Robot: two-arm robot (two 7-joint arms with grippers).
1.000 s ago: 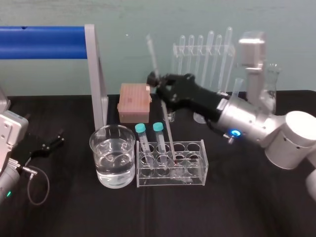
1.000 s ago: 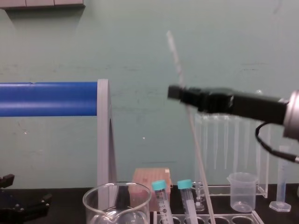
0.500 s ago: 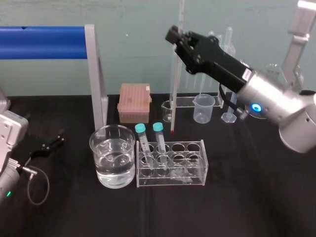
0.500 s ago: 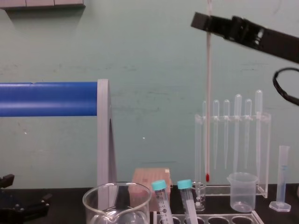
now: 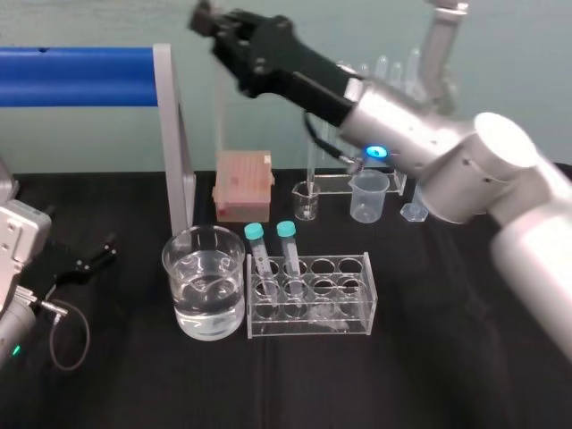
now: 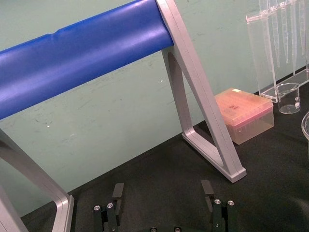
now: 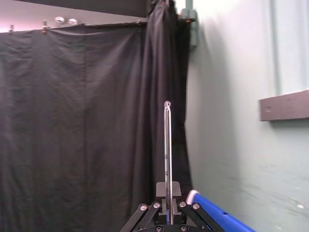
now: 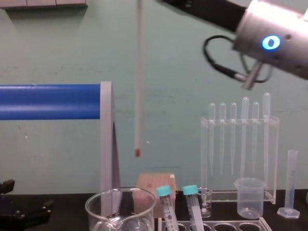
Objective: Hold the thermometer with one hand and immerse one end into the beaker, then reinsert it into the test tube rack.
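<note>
Our right gripper, long and matte black on a thick brushed-silver wrist with a glowing blue ring, reaches high across to the left. It is clenched on the thermometer. In the right wrist view the slim glass rod stands straight up out of the closed fingers, ending in a small rounded top.

From the chest we see the thermometer hanging upright, a thin pale stem with its little red bulb lowest. The bulb is in the air above the beaker and apart from its rim, close to the right of the grey metal upright that carries a smooth blue bar.

The beaker is wide, round and clear, with a thick lip, and holds water. It stands on the black cloth just left of the test tube rack, a low box of clear plastic with rows of round holes. Two clear tubes with teal caps lean in the rack's left end.

Farther back sit a peach-coloured ribbed box and a clear stand of plastic pipettes.

Our left gripper rests low at the near left, its black fingers spread apart and holding nothing.
</note>
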